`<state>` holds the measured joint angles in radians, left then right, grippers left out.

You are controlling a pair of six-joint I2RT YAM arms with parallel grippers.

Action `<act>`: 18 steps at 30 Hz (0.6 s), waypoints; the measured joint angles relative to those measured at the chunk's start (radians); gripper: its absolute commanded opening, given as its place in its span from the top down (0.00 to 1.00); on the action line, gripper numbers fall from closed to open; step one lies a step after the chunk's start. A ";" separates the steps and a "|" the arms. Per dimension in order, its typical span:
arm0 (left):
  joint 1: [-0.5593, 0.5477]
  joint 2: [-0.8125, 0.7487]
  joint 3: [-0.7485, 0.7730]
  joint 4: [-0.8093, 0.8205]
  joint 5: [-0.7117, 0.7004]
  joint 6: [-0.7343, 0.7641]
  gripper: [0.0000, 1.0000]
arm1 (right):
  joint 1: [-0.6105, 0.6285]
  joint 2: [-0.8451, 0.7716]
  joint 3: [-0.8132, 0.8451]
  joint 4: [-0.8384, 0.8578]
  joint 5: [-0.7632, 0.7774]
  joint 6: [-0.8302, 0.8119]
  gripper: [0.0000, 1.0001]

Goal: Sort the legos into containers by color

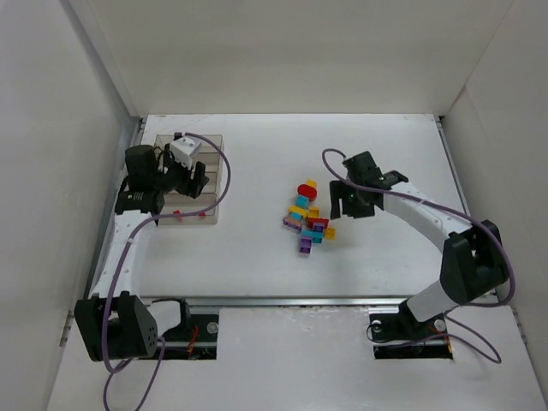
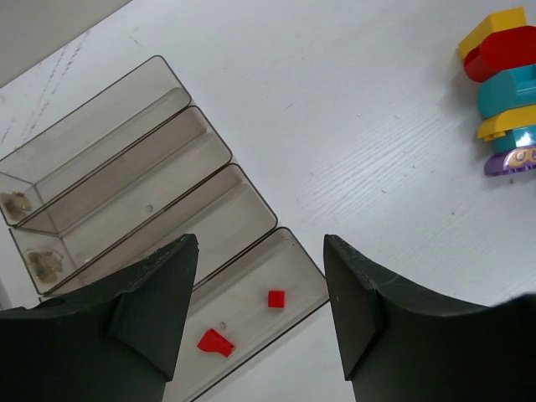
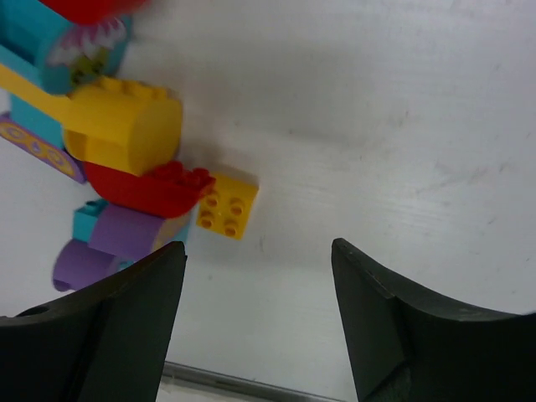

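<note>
Two red legos lie on the floor of one compartment of the smoke-tinted organizer. It is the outermost of its four long troughs, the one nearest the arm bases in my top view. I have the left gripper poised high over the middle troughs with its fingers spread wide, clear of both pieces.

Over on the right, the main pile of legos sits near the middle of the table, well apart from the organizer. It is a tight cluster of red, yellow, teal and purple bricks, several touching or stacked. My right gripper hangs just beside the pile's right edge, fingers parted and gripping no brick. A small yellow brick, studs up, lies at the pile's fringe against a red piece, just ahead of those fingers.
</note>
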<state>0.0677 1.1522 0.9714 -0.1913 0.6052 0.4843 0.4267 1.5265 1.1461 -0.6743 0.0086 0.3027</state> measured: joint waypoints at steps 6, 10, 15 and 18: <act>-0.026 -0.003 -0.001 0.000 0.002 -0.027 0.41 | 0.007 0.008 -0.101 0.018 -0.038 0.095 0.33; -0.048 -0.013 -0.005 0.003 -0.015 -0.029 0.41 | 0.054 0.049 -0.102 0.076 -0.048 0.106 0.33; -0.076 -0.029 -0.022 0.010 -0.042 -0.029 0.40 | 0.118 0.108 -0.102 0.118 -0.052 0.124 0.33; -0.084 -0.036 -0.029 0.006 -0.053 -0.029 0.40 | 0.121 0.126 -0.106 0.126 -0.035 0.139 0.35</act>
<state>-0.0162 1.1164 0.9428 -0.1848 0.5526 0.4553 0.5472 1.6520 1.0397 -0.5480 -0.0261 0.4416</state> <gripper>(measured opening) 0.593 0.659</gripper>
